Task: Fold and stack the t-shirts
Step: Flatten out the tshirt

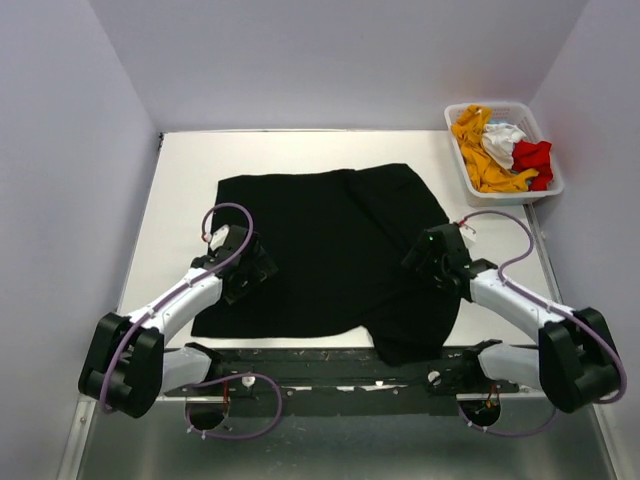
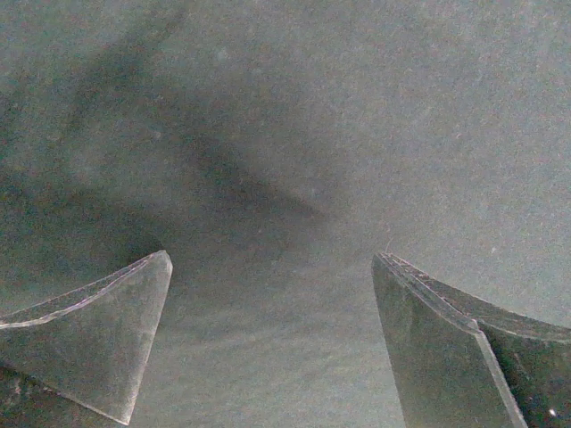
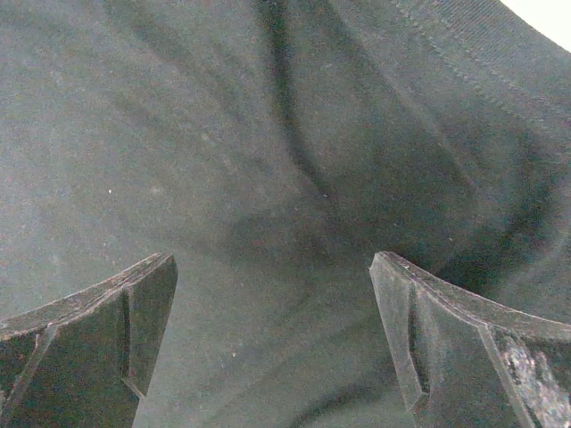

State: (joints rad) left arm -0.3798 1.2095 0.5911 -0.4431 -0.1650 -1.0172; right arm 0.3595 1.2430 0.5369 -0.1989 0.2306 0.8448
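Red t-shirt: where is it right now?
Top view: the red t-shirt lies in the white basket at the far right corner of the table, beside the white t-shirt.

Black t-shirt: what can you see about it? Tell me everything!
The black t-shirt is plain soft cloth, spread mostly flat on the white table, not folded yet. Its right side is rumpled and reaches the table's near edge. A stitched hem shows in the right wrist view. The left gripper and right gripper are open over its two sides; I cannot tell whether they touch it.
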